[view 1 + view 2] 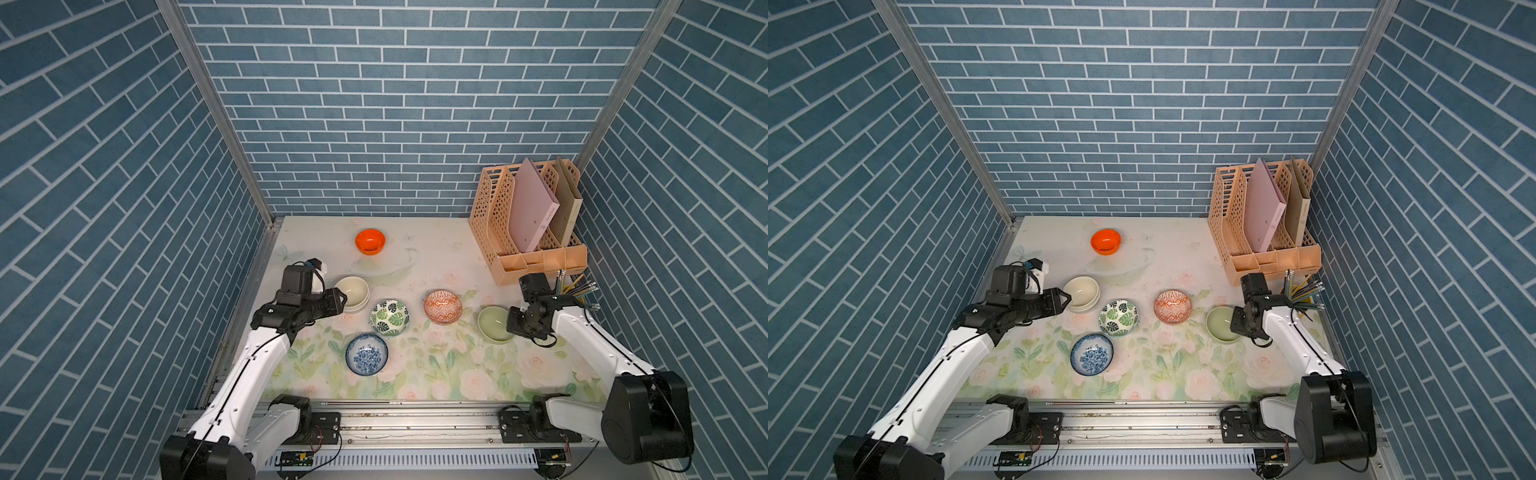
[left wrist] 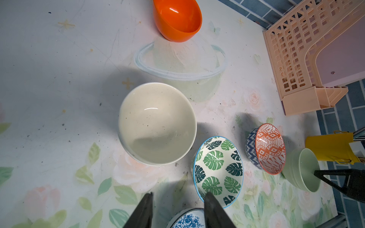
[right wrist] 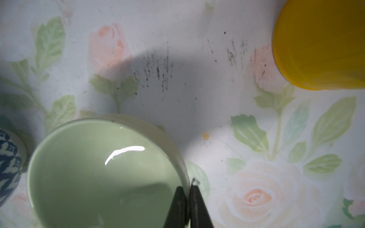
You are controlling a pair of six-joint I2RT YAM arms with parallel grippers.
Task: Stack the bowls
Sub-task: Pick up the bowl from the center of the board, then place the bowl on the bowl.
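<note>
I'm watching the right gripper (image 3: 187, 186) pinching the rim of the pale green bowl (image 3: 94, 173). One finger is sitting inside the bowl and the other outside, with the jaws drawn almost together on the thin wall. In both top views the bowl is standing upright near the right edge of the table (image 1: 419, 257). The gripper is holding it on the side facing that edge. The yellow cup (image 3: 320, 43) is standing just beyond it, closer to the same edge, apart from the bowl.

The left gripper (image 2: 178, 195) is hovering near the left edge, jaws partly apart and gripping nothing. The cream bowl (image 1: 352, 291) is lying just ahead of its fingertips, untouched. I think it's nesting in a white bowl (image 1: 360, 307), though only a sliver of that rim is showing.

The other bowls are sitting singly:
- The orange bowl (image 1: 370, 241) is toward the far edge.
- The leaf bowl (image 1: 390, 318) is mid-table.
- The patterned bowl (image 1: 443, 306) is between the leaf bowl and the pale green one.
- The blue bowl (image 1: 367, 354) is nearest the front edge.
</note>
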